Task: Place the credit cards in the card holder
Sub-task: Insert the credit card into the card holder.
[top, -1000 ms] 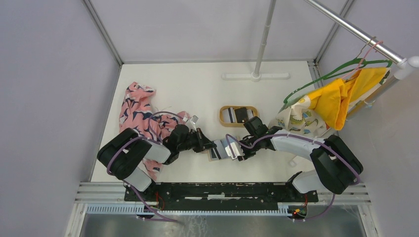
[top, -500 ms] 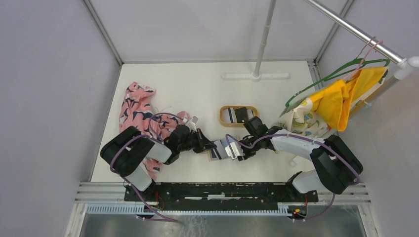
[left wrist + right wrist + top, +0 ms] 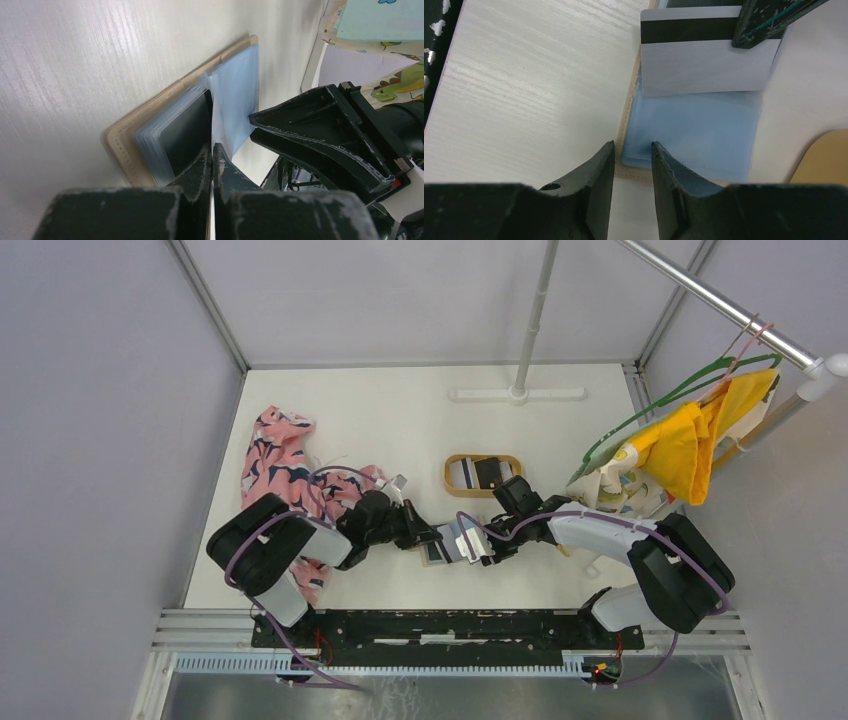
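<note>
Top external view: white table (image 3: 400, 410) between grey walls (image 3: 100, 390), card holder (image 3: 694, 132) open near the front.
Left gripper (image 3: 213, 148) pinches a white card (image 3: 704, 55); right gripper (image 3: 631, 147) jaws apart.

The card holder (image 3: 452, 541) is laid open on the tabletop (image 3: 400, 410) near its front edge, flanked by the left claw (image 3: 425, 537) on its left and the right claw (image 3: 487, 548) on its right. A credit card (image 3: 704, 55) is held over it in the left claw. Just behind it a tray (image 3: 448, 472) is set, with further credit cards (image 3: 487, 472) in it. A garment (image 3: 275, 455) is spread to the left, hanging clothes (image 3: 680, 440) at the far right, and a pole foot (image 3: 517, 394) at the rear.
</note>
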